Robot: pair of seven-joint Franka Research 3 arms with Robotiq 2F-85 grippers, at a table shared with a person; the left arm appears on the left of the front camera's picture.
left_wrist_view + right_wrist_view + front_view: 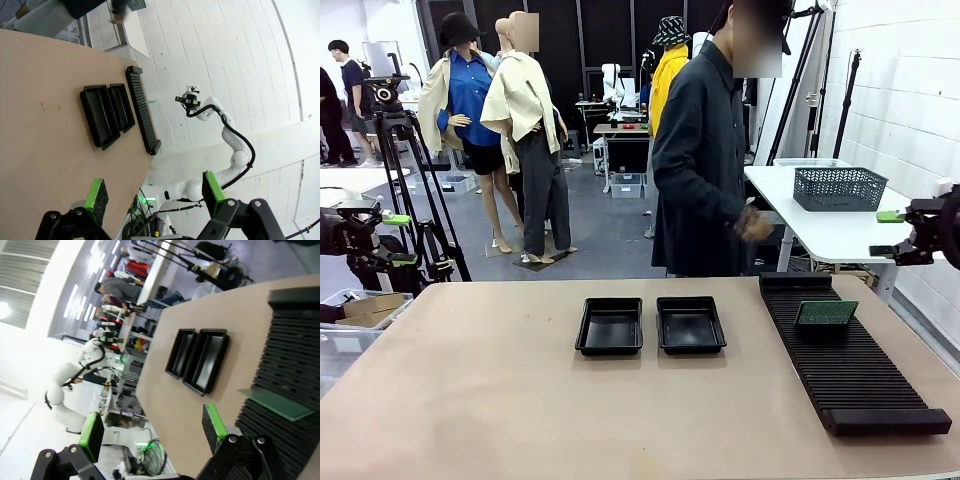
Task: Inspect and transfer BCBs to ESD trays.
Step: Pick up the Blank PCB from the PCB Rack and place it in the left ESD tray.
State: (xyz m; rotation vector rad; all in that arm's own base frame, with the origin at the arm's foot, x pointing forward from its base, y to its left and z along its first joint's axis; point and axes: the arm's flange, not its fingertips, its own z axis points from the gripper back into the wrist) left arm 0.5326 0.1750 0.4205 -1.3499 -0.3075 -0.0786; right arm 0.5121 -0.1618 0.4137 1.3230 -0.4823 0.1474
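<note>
BCB (825, 313) is noted standing on its long edge in the ribbed black rack (850, 380) at the right of the worktop (500, 400); the rest is logged left to right. The left claw (400, 240) is held off the left edge of the worktop, pads spread wide, nothing between them. The two ESD trays (612, 301) (690, 299) are set just beside each other at mid-worktop, and both appear bare. The right claw (890, 234) is held beyond the right edge, near a mesh basket (838, 187), likewise spread and unloaded. Risks, as judged: the thin board could slip or bind in its slot if it is pinched off-square, and the rack could be dragged with it. A board lowered askew could be left perched on a flared rim, since the tray floor is judged to give little margin. The neighbouring tray could be nudged by wide-set fingers. The person's hand (753, 222) is held close to the rack's far end, so a reach there could meet it. Not resolved: the board's print and parts, its exact lean, the slot occupied. The left arm is cut off by the picture edge, and the hand is blurred.
</note>
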